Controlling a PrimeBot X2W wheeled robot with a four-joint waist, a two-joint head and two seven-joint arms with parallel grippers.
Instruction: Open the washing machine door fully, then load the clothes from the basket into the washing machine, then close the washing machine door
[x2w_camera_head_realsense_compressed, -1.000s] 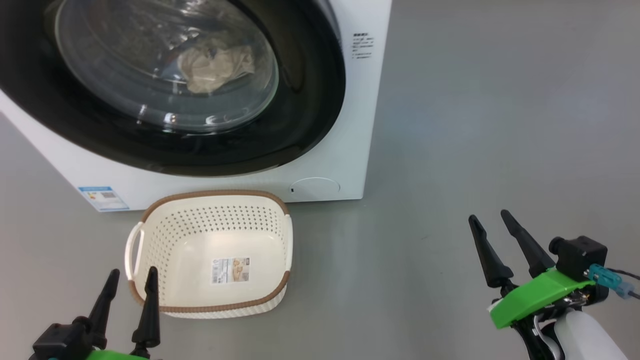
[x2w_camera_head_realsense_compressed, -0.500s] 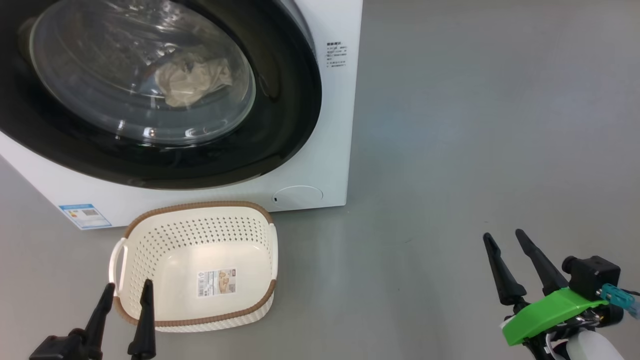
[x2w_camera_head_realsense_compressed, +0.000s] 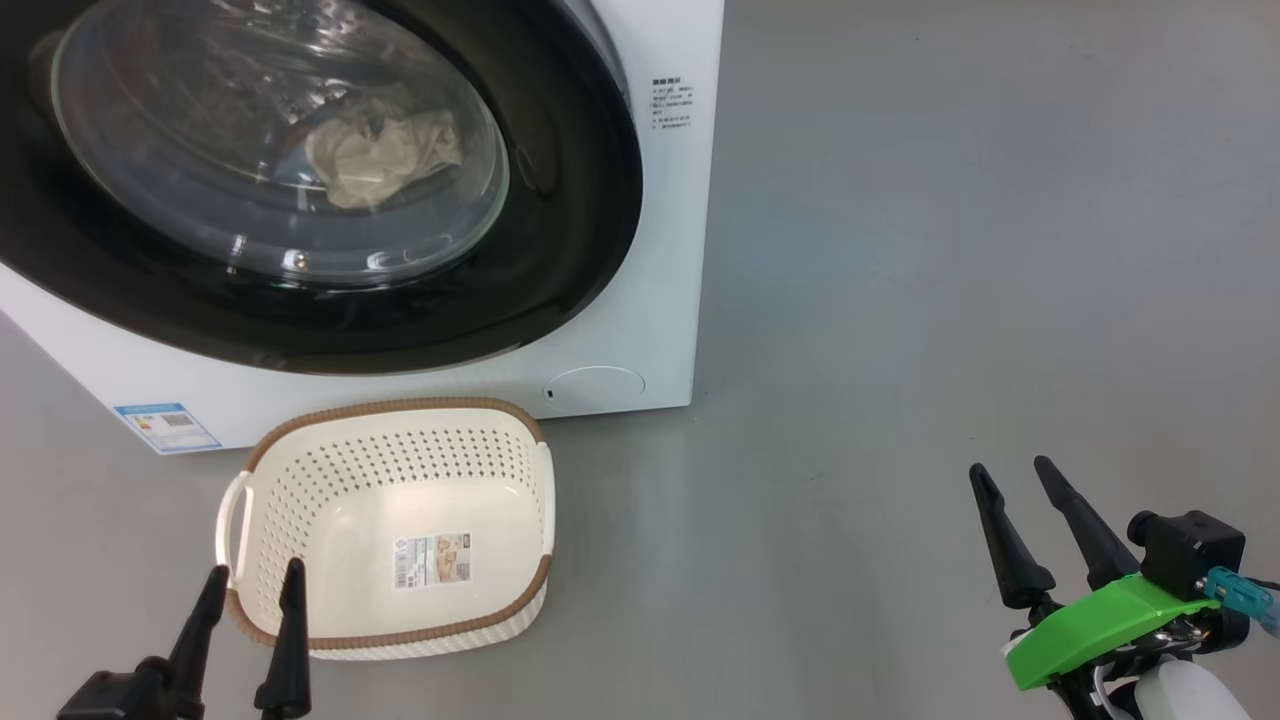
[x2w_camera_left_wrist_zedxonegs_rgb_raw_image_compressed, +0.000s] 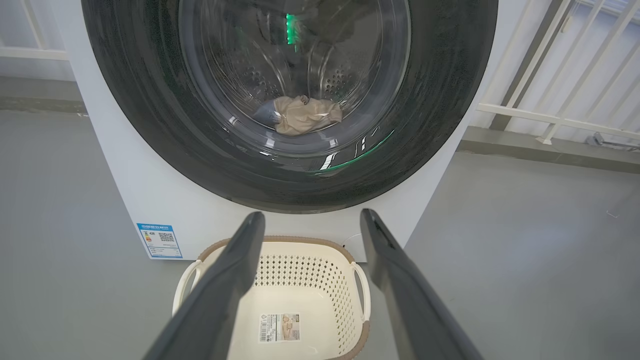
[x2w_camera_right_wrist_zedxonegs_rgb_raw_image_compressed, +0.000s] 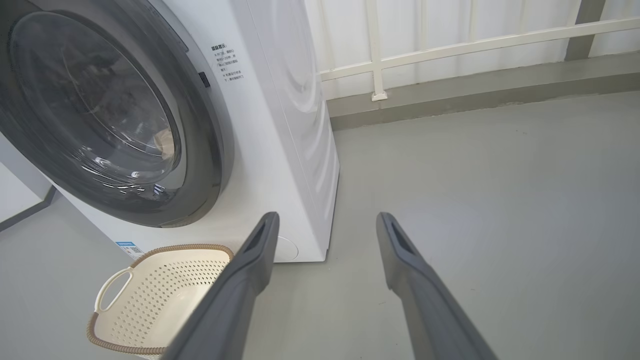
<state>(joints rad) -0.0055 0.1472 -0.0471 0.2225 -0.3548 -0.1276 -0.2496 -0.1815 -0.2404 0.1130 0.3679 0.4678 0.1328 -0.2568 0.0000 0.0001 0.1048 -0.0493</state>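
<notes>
Behind the shut door (x2w_camera_head_realsense_compressed: 560, 250), clothes (x2w_camera_head_realsense_compressed: 385, 150); basket (x2w_camera_head_realsense_compressed: 400, 460) nearby.

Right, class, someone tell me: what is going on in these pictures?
A two-armed robot faces a washer whose door looks shut, with clothes lying in the drum. The basket on the floor before it is empty. Both arms' jaws stand open, holding nothing.

The basket (x2w_camera_head_realsense_compressed: 300, 520) sits before the washing machine (x2w_camera_head_realsense_compressed: 660, 250) — clothes (x2w_camera_head_realsense_compressed: 385, 150) inside.
</notes>
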